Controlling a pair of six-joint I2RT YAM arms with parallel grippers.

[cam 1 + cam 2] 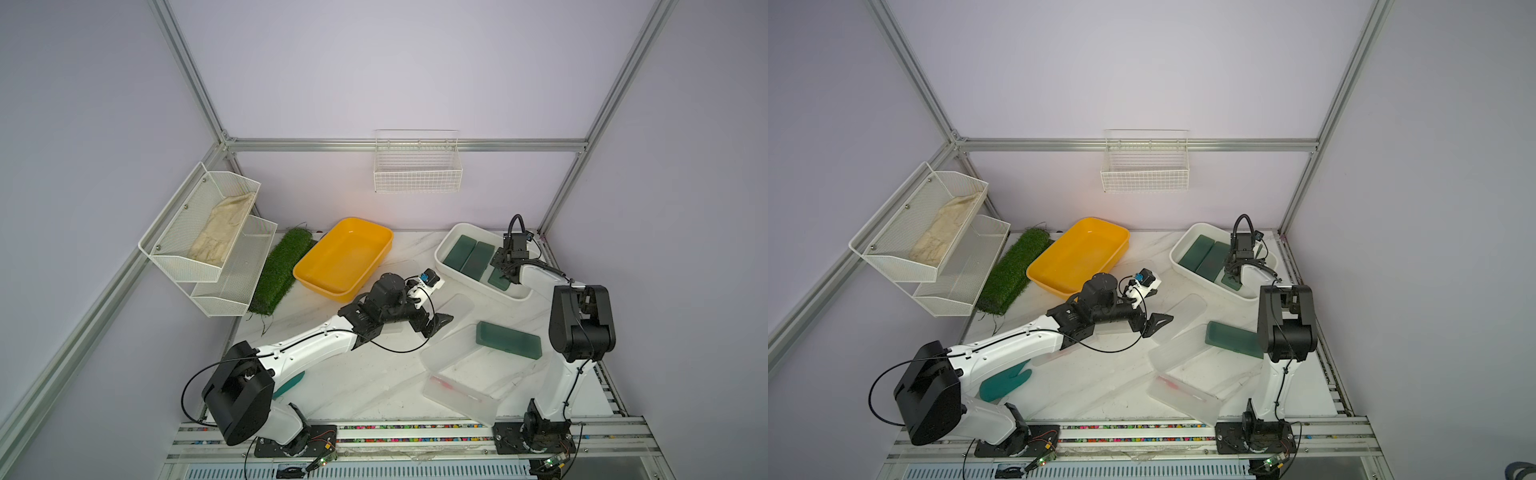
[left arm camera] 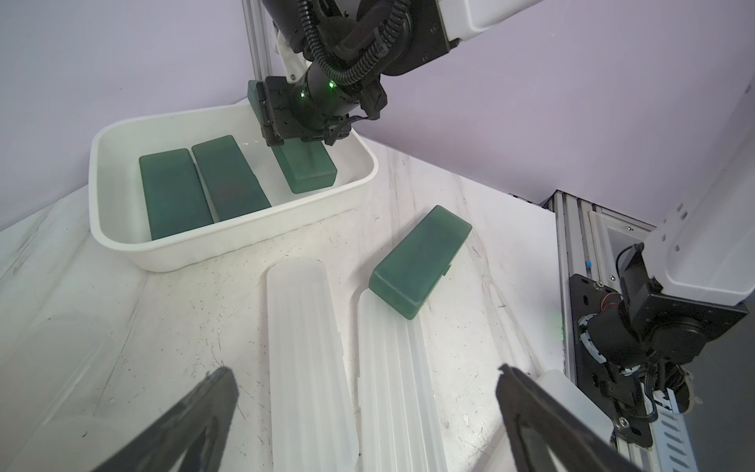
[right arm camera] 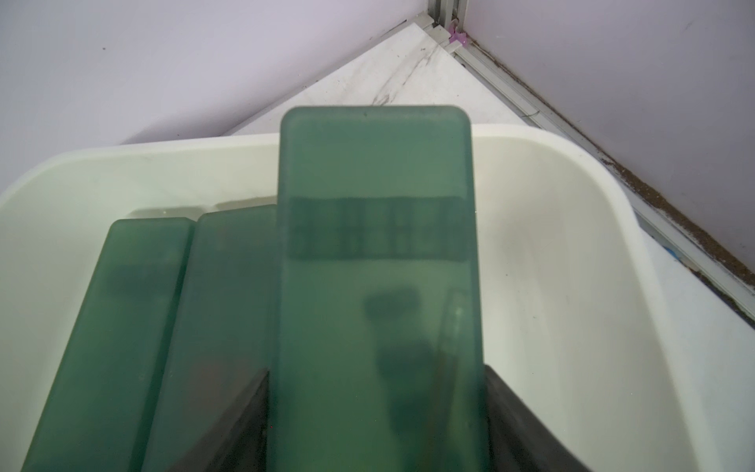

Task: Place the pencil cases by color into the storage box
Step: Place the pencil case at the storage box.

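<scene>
Count: four green pencil cases (image 1: 457, 249); clear pencil cases (image 2: 306, 327), at least four on the bench (image 1: 353, 374). Two greens lay flat in the white storage box (image 2: 204, 249), far right corner. Right end effector (image 1: 506, 276) was clamped on a third green case (image 3: 376, 245), tilted inside the box. Fourth green case (image 1: 509, 340) lay near the right edge, one end on a clear case. Left end effector (image 2: 363, 370) stood wide open, empty, above two clear cases.
</scene>
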